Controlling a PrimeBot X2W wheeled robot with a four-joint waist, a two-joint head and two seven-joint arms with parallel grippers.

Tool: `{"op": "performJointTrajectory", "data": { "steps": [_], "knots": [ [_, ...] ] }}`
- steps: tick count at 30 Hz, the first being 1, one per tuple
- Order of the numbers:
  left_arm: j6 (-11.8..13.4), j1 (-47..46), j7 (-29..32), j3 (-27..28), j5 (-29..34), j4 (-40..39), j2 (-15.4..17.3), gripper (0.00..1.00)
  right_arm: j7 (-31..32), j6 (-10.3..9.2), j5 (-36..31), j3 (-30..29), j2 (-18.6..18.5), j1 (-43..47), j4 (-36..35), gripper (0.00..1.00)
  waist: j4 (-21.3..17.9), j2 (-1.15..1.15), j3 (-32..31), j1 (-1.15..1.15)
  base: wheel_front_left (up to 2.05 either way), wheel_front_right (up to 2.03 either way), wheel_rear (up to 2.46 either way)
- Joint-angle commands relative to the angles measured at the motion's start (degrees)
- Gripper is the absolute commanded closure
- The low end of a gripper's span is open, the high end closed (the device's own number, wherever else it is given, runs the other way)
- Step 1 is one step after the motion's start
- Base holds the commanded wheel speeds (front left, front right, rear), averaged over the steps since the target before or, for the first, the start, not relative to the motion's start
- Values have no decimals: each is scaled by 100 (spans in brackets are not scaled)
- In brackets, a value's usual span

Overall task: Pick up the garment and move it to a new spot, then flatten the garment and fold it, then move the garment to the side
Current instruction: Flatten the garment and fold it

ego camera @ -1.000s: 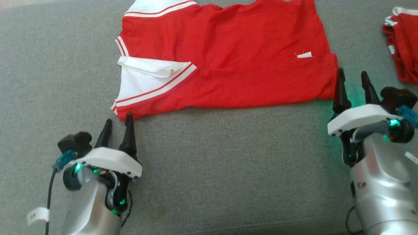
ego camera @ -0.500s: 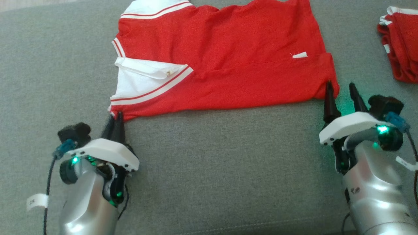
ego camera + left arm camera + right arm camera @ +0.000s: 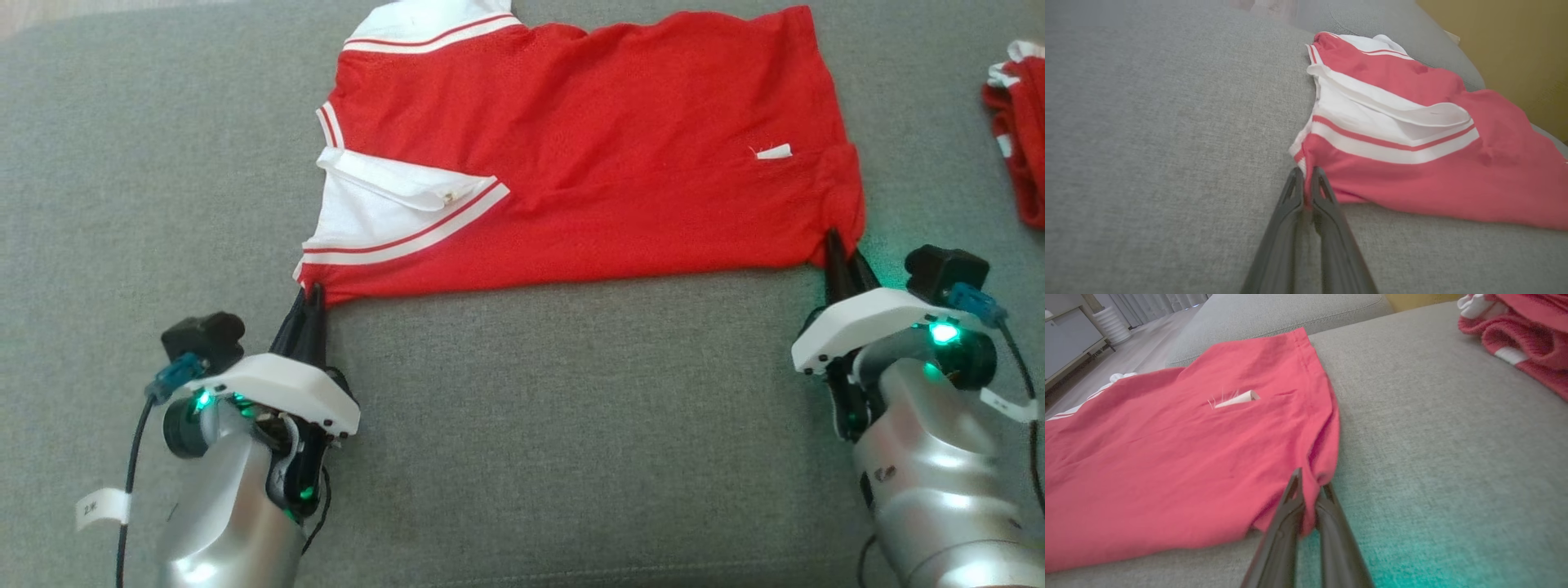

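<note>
The left gripper has its jaws clenched on the near left corner of the shirt; that one shirt lies spread across the grey cushion, so moving and flattening look done, folding and setting aside are left; the right gripper, second of two, grasps the near right corner; one more red heap lies far right.

The garment lies spread on the couch, a bundle of cloth well to its right.
</note>
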Motion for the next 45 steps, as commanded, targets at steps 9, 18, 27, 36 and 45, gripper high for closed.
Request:
{"op": "performJointTrajectory", "data": {
  "steps": [9, 18, 27, 36, 45],
  "knots": [
    [-136, 189, -127, 64, -106, -351, 164, 100, -61, 39, 500, 147, -248, 404, -447, 100, 83, 0, -193, 0, 0, 0, 0],
    [-34, 1091, -35, -56, -111, -990, 231, 100, 7, 39, 1098, 499, -525, 1195, -870, 100, 130, 0, -464, 0, 0, 0, 0],
    [210, 1886, 251, -157, -27, -1833, 431, 100, 138, 39, 1160, 352, -720, 2101, -1512, 100, 210, 0, -668, 0, 0, 0, 0],
    [458, 2373, 740, -287, 32, -2402, 573, 100, 615, 39, 924, -114, -513, 2864, -2335, 100, 230, 0, -861, 0, 0, 0, 0],
    [618, 2603, 1029, -369, 43, -2674, 627, 99, 1026, 39, 615, -528, -261, 3319, -3054, 78, 261, 0, -902, 0, 0, 0, 0]
  ]
}}
